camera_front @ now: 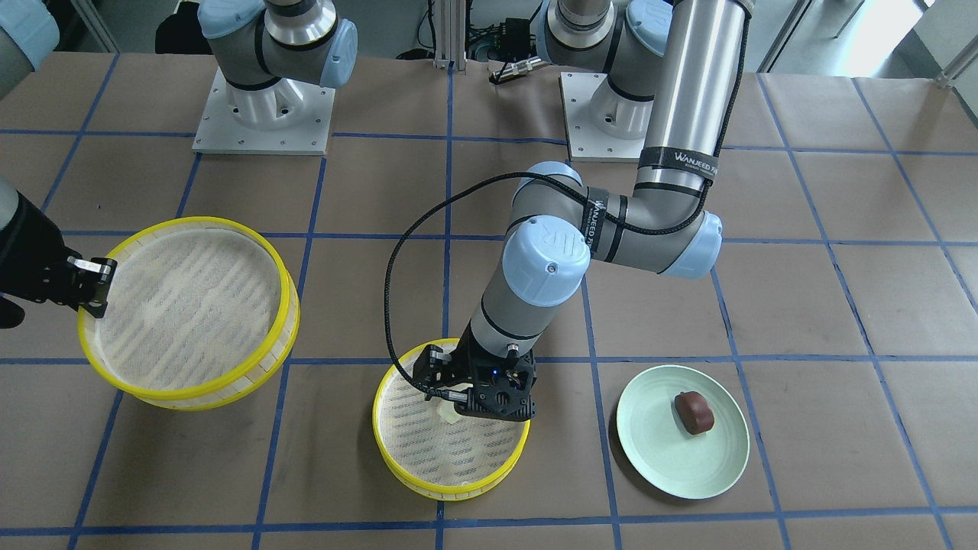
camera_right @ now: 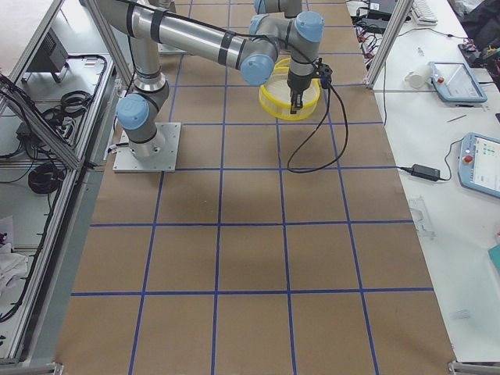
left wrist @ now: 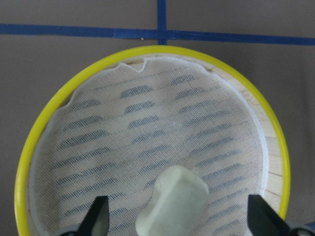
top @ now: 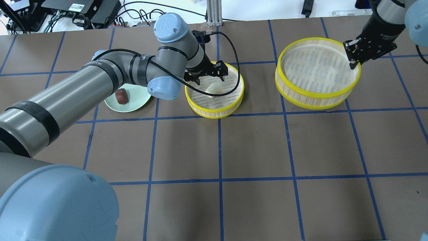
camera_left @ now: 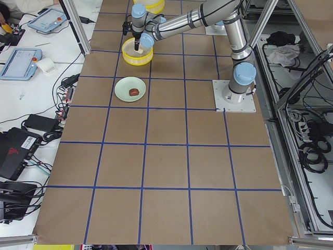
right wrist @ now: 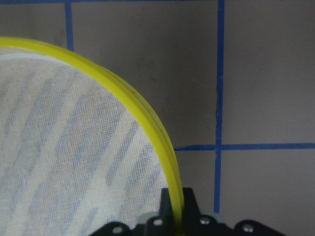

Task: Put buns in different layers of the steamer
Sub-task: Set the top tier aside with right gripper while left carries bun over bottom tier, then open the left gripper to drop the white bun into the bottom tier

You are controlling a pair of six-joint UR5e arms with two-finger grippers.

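Lying in the tray [left wrist: 157, 49], the cream bun [left wrist: 172, 196] sits untouched below the wide-open left tool [left wrist: 179, 219].

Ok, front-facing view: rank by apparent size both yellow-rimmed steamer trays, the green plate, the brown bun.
1. Yellow-rimmed mesh steamer tray in the right pincer: looks largest, but may be raised nearer the camera.
2. Second yellow-rimmed mesh tray under the left pincer.
3. Pale green round plate.
4. Dark reddish-brown oblong bun.
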